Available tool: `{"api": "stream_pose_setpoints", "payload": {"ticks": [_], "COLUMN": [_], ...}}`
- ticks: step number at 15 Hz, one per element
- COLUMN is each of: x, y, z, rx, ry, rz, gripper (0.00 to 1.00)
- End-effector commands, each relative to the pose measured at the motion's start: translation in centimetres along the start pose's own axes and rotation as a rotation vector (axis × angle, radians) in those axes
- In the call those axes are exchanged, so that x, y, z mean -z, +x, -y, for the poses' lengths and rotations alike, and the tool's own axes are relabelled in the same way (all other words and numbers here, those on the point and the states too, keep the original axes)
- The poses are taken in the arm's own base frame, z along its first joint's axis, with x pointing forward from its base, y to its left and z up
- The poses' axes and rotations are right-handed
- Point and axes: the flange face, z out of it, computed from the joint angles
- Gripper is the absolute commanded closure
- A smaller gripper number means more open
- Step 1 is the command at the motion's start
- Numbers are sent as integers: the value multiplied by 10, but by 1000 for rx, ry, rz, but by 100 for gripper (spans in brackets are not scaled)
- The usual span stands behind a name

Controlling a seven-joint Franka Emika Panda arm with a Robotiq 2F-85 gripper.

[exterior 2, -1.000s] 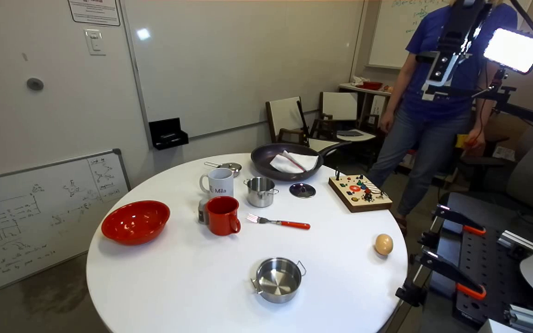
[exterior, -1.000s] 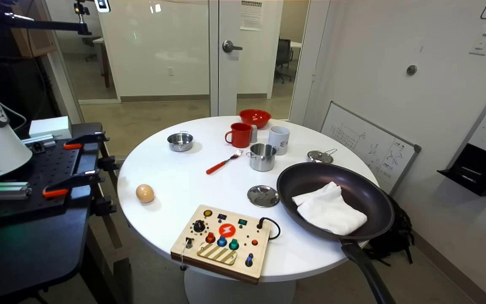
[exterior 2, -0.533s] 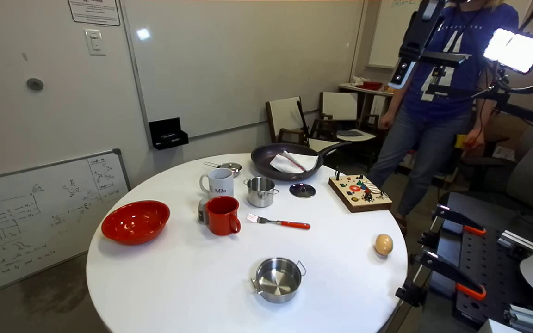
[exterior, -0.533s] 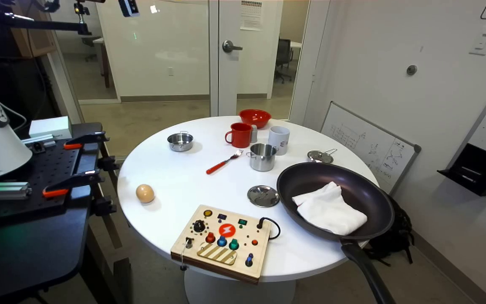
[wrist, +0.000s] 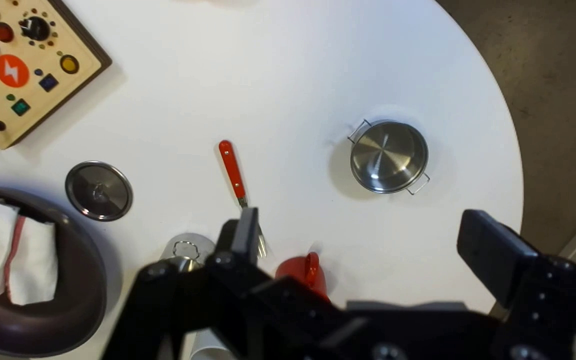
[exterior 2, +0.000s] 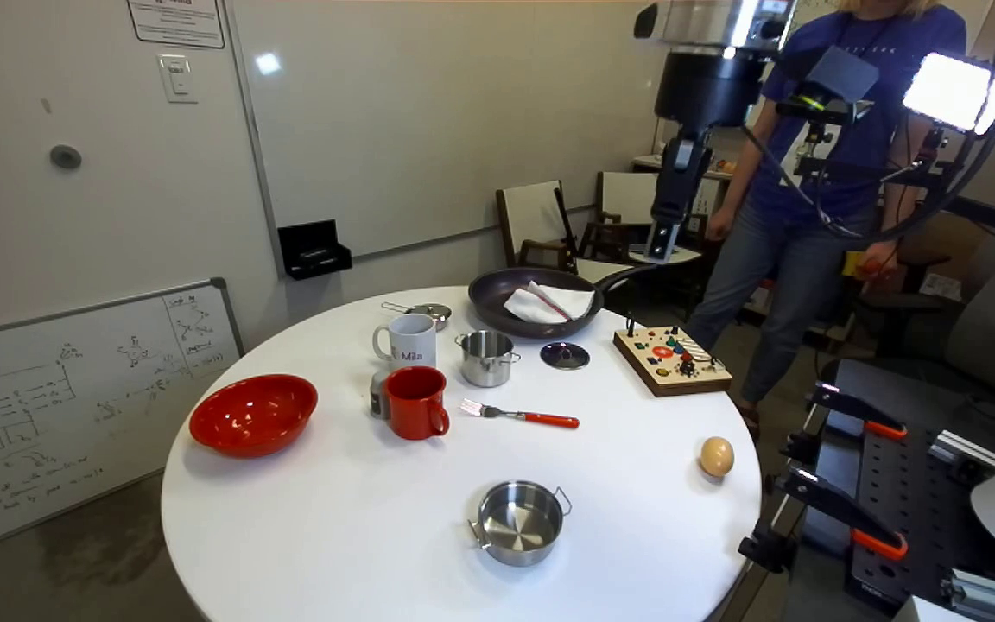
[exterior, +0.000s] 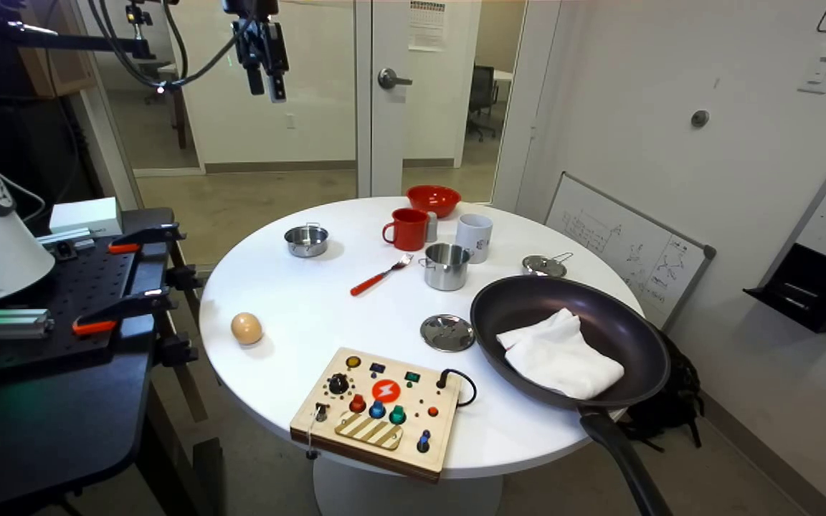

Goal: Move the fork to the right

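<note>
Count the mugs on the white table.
2: the red mug, near the fork, and the white mug, beside the taller steel pot. Both exterior views show both; I see no others.

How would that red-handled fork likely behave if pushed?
The fork looks partly metal, so probably stiff. Its slim build suggests little weight. Lying flat on the smooth table, it may slide or pivot rather than roll.

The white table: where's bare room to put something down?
Bare patches: between the egg and the fork, between the egg and the shallow pot, and between that pot and the red bowl. It's crowded around the taller pot, white mug, red mug and gray shaker, and where the flat lid lies beside the black pan.
</note>
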Motion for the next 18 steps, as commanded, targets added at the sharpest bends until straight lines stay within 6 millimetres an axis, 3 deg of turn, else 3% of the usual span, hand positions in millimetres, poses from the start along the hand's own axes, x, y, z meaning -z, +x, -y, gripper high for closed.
{"api": "stream_pose_setpoints", "payload": {"ticks": [1, 5, 6, 7, 9, 10, 18], "x": [-49, -106, -109, -93, -110, -103, -135], "y": [34, 59, 60, 42, 51, 48, 98], "z": [-23, -58, -59, -50, -58, -57, -89], "rx": [-36, -97, -98, -104, -112, -134, -182], "ry": [17, 41, 50, 42, 49, 22, 54], "rz": [53, 117, 142, 110, 138, 103, 134], "gripper": [0, 0, 0, 0, 0, 0, 0]}}
